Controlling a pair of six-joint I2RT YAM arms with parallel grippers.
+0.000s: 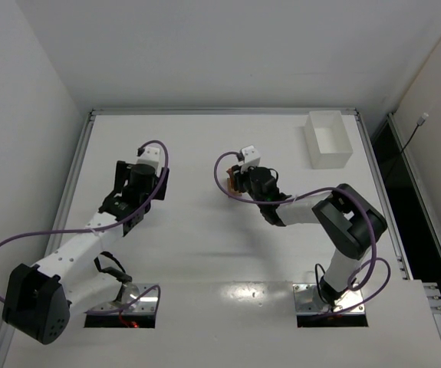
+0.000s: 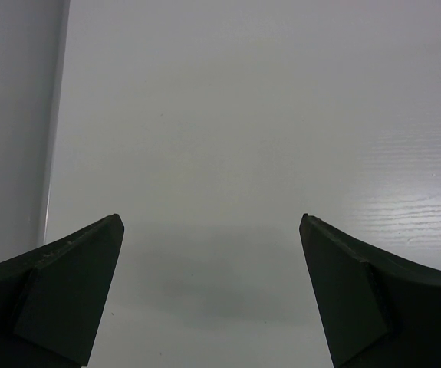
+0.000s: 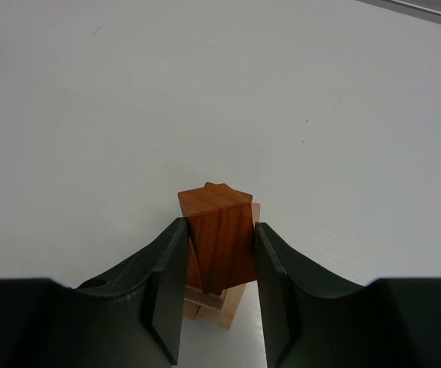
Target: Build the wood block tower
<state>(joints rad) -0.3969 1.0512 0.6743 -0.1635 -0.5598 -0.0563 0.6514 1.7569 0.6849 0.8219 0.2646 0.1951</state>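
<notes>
Reddish-brown block (image 3: 220,253) sits clamped in right gripper (image 3: 217,230), atop pale blocks (image 3: 224,310) near centre of table (image 3: 90,92). Left gripper (image 2: 212,222) gapes wide, empty. Best: square block w/ stack, release slowly, lift straight up.

Reddish-brown block (image 3: 218,245): wood, straight grain visible, smooth, low satin sheen. Pale pieces (image 3: 218,310) beneath it: lighter wood, matt, apparently unvarnished. Right gripper fingers (image 3: 166,295): black, matt, plastic in appearance, faintly speckled along the edges. Left gripper fingers (image 2: 59,299): same finish (inner faces look smoother). Table (image 2: 243,115): white, smooth, semi-matt, with faint grain texture showing at one side. Bin (image 1: 329,159): white, matt, plastic-looking. Edge rail (image 1: 220,111): bare metal.
</notes>
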